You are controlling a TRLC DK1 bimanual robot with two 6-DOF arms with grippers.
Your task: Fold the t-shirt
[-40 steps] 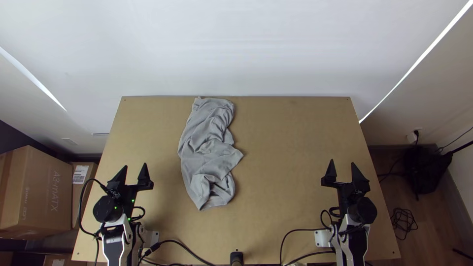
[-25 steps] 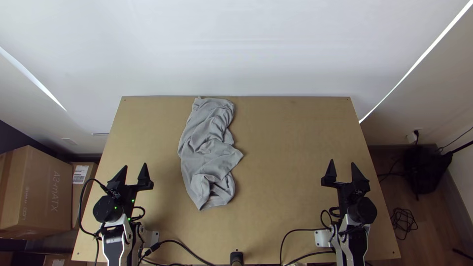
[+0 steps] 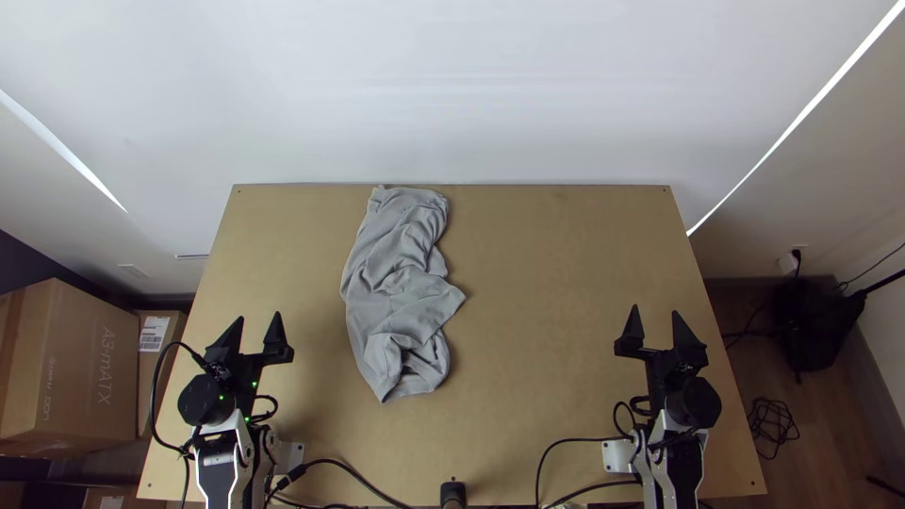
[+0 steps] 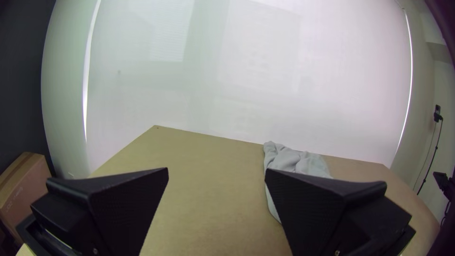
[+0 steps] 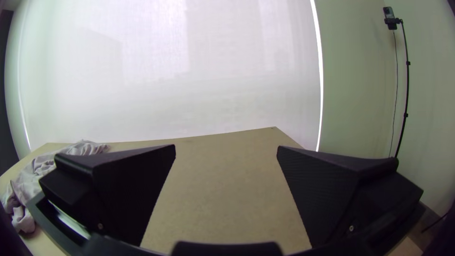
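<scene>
Far left: cardboard box (image 3: 80,372), cut off by the top view's edge. Left gripper (image 3: 258,316) at the counter's near left, jaws spread, gap bare, well apart from the cloth.

Left of middle: grey t-shirt (image 3: 391,297) on the counter (image 3: 547,377), bunched and wrinkled in a long strip, far end at the far edge. Pointed flap (image 3: 452,300) juts right; cannot tell sleeve from hem. Inner layers hidden in the creases. In each wrist view a jaw covers part of the cloth.

Near edge, middle: black object (image 3: 452,492), cut off, identity unclear.

Right gripper (image 3: 656,309) at the counter's near right, jaws spread, gap bare. Far right: tangled cord (image 3: 773,421) on the floor; dark bulky item (image 3: 811,325) beyond, hard to make out.
</scene>
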